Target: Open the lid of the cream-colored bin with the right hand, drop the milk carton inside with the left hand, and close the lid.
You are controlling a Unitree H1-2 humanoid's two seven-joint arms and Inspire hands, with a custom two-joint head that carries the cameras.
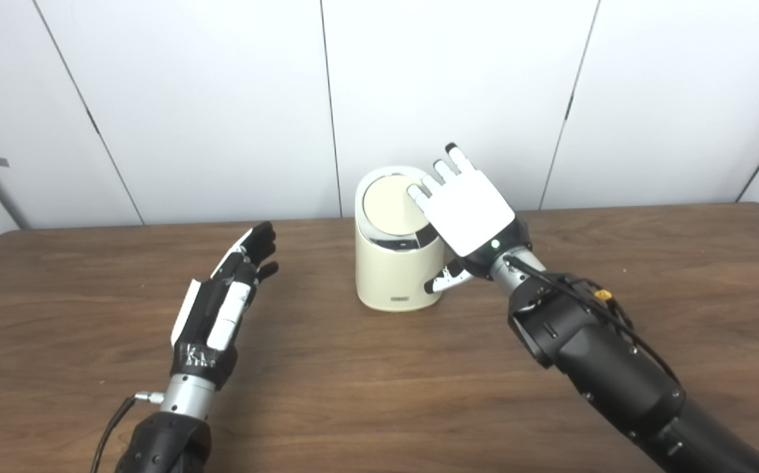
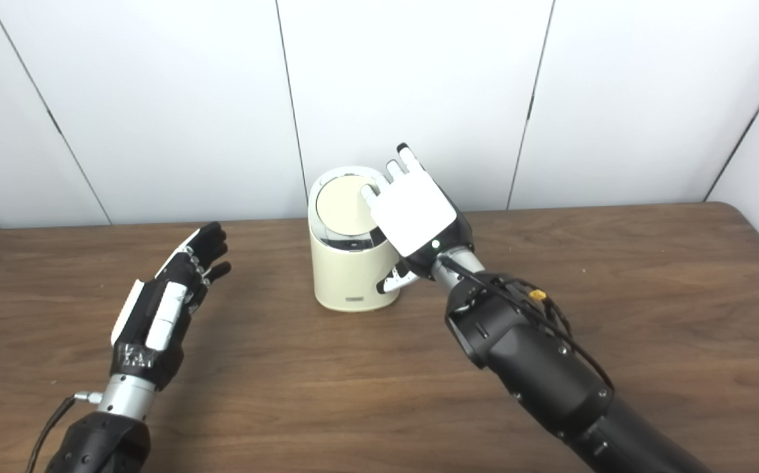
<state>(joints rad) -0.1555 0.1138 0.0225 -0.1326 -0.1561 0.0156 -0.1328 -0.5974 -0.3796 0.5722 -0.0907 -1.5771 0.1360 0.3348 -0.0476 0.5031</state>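
A cream-colored bin (image 1: 394, 276) stands upright near the back middle of the wooden table (image 1: 366, 394). Its round lid (image 1: 389, 202) lies flat and shut on top. My right hand (image 1: 468, 209) is open, palm down, over the bin's right side, with its fingertips (image 1: 417, 194) resting on the lid and its thumb beside the bin's wall. My left hand (image 1: 232, 289) is held open above the left of the table, fingers together, holding nothing. No milk carton shows in either view.
White wall panels (image 1: 222, 98) rise right behind the table's far edge. Bare wood lies between my left hand and the bin, and across the whole right side of the table (image 2: 681, 295).
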